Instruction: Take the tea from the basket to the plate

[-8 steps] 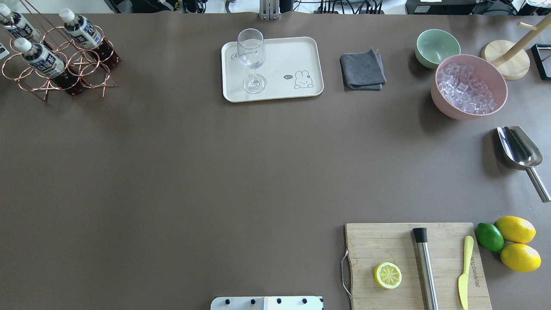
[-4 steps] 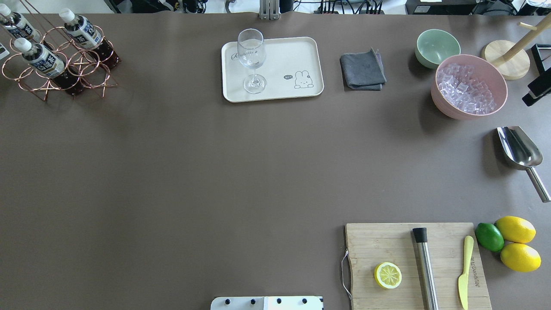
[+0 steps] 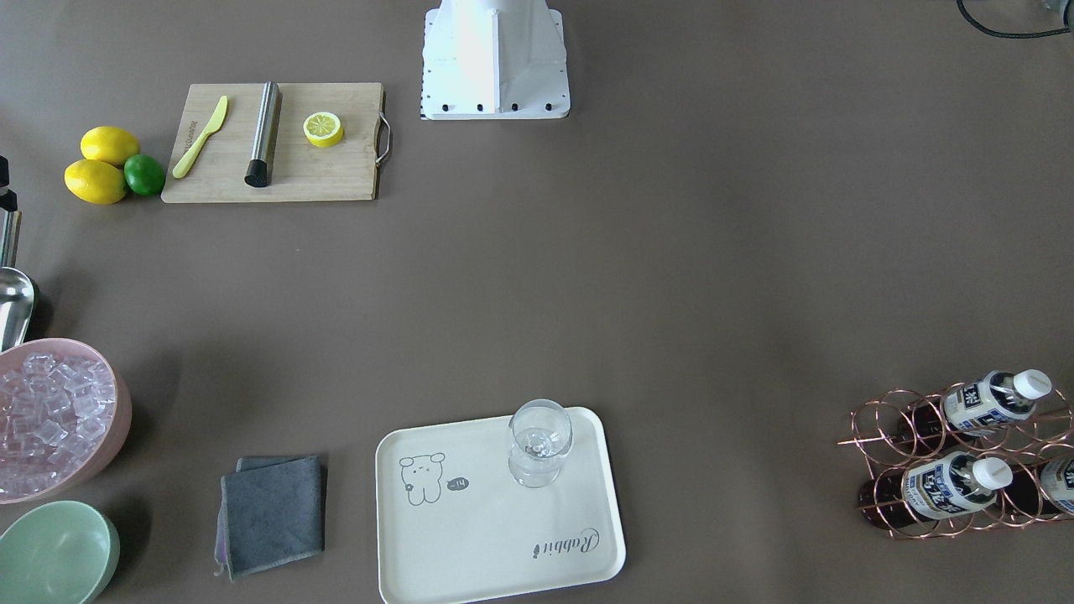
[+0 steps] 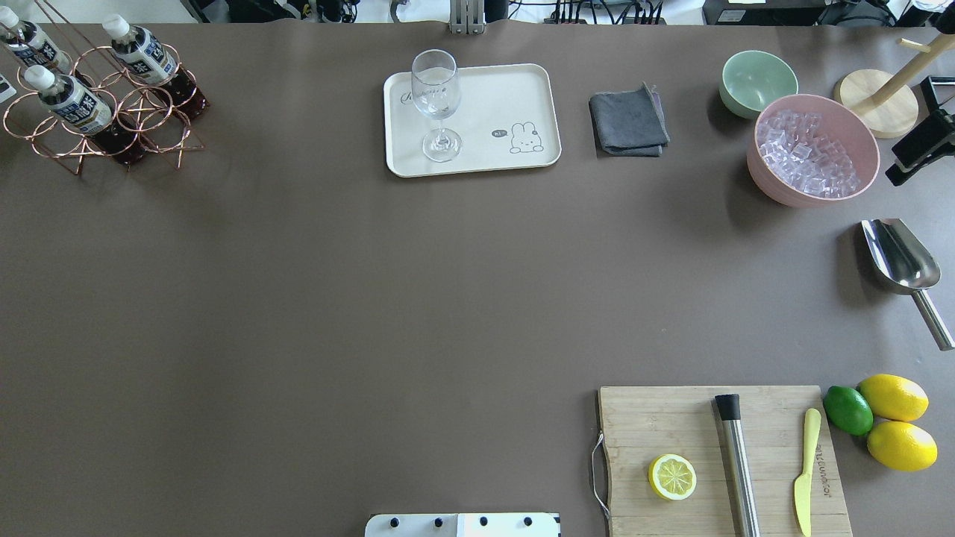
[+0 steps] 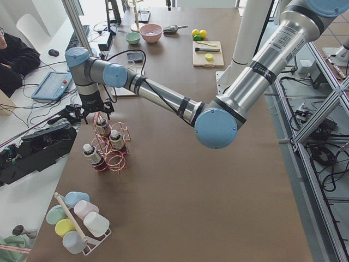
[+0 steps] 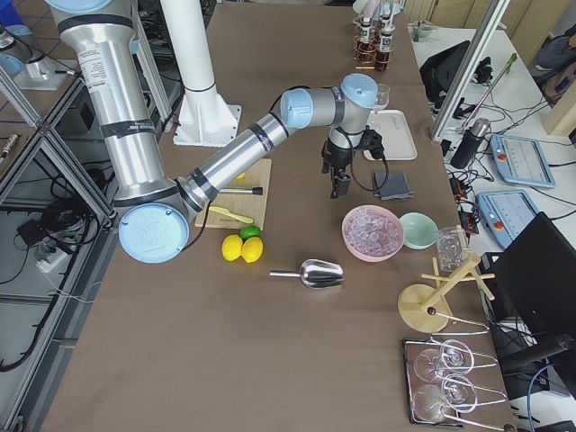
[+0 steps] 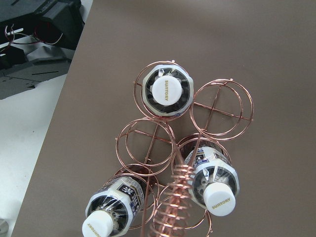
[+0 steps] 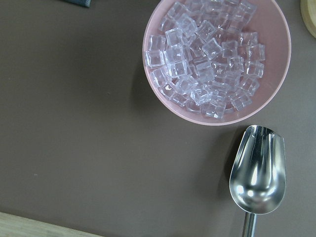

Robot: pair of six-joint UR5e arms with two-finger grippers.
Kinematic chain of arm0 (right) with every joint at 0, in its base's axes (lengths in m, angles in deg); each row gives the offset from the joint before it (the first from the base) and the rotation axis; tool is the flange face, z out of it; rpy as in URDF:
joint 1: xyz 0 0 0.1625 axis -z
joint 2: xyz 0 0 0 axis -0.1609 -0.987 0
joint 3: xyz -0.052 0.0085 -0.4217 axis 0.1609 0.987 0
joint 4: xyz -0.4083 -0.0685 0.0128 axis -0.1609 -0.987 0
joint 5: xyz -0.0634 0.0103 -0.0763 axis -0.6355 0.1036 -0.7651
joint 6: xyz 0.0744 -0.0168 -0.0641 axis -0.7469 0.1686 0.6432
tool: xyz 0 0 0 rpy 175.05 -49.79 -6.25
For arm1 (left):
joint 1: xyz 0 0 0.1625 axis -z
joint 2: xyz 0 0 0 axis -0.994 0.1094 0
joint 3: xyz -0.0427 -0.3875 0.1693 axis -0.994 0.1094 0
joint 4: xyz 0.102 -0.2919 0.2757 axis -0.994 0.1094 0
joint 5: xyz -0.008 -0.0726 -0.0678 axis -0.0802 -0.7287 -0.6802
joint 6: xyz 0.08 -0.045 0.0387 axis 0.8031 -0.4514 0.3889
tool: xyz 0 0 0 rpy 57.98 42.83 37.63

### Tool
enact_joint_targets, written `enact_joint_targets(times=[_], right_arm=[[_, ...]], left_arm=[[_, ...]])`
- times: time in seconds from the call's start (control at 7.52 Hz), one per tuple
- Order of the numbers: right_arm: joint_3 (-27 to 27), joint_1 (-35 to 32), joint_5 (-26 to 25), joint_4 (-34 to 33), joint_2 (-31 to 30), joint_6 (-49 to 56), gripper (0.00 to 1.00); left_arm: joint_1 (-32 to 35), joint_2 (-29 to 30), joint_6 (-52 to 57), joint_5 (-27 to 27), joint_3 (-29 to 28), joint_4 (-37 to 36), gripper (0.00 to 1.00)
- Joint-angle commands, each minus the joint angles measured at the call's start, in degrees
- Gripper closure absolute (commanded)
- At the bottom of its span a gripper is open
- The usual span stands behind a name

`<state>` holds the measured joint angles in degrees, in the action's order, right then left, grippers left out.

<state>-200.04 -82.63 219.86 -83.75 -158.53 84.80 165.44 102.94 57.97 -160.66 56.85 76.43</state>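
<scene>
Three tea bottles, dark with white caps, stand in the copper wire basket at the table's far left corner: one, one and one. The left wrist view looks straight down on the basket and the nearest cap; no fingers show there. My left gripper hangs just above the basket; it is open. The cream plate holds a clear glass. My right gripper hovers beside the pink bowl; it is open.
The pink bowl holds ice cubes. Beside it are a green bowl, a grey cloth, a steel scoop and a wooden stand. A cutting board with a lemon half, muddler and knife lies near right, by lemons.
My right gripper has come into the overhead view from the right edge and moved a little left toward the pink bowl. The bottles, basket and plate have not moved.
</scene>
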Motion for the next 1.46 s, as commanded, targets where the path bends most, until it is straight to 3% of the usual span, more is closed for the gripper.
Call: enact_joint_targets(times=[0.0,0.13,0.27,0.8,0.93,1.2,1.33], right_arm=[[-0.29,0.25,-0.15,-0.38,0.24,-1.14,0.0],[-0.46,0.25,-0.24,-0.38,0.24,-1.14,0.0],[-0.47,0.25,-0.24,-0.38,0.24,-1.14,0.0],[-0.38,0.6,-0.59,-0.38,0.24,-1.14,0.0],[-0.29,0.6,-0.59,-0.38,0.24,-1.14,0.0],[-0.29,0.51,-0.59,-0.47,0.07,-1.14,0.0],[-0.12,0.42,-0.59,-0.47,0.07,-1.14,0.0]], left_arm=[[-0.07,-0.11,0.43,0.04,0.0,0.1,0.07],[-0.07,-0.11,0.43,0.04,-0.08,0.8,0.13],[0.01,-0.11,0.86,0.04,-0.08,1.33,0.24],[-0.25,-0.02,0.87,0.13,0.0,1.42,0.45],[-0.08,-0.02,0.87,0.13,0.0,1.33,0.55],[0.8,-0.46,0.26,0.22,2.1,-0.06,0.95],[2.37,-1.59,0.08,0.13,2.37,-0.16,1.0]])
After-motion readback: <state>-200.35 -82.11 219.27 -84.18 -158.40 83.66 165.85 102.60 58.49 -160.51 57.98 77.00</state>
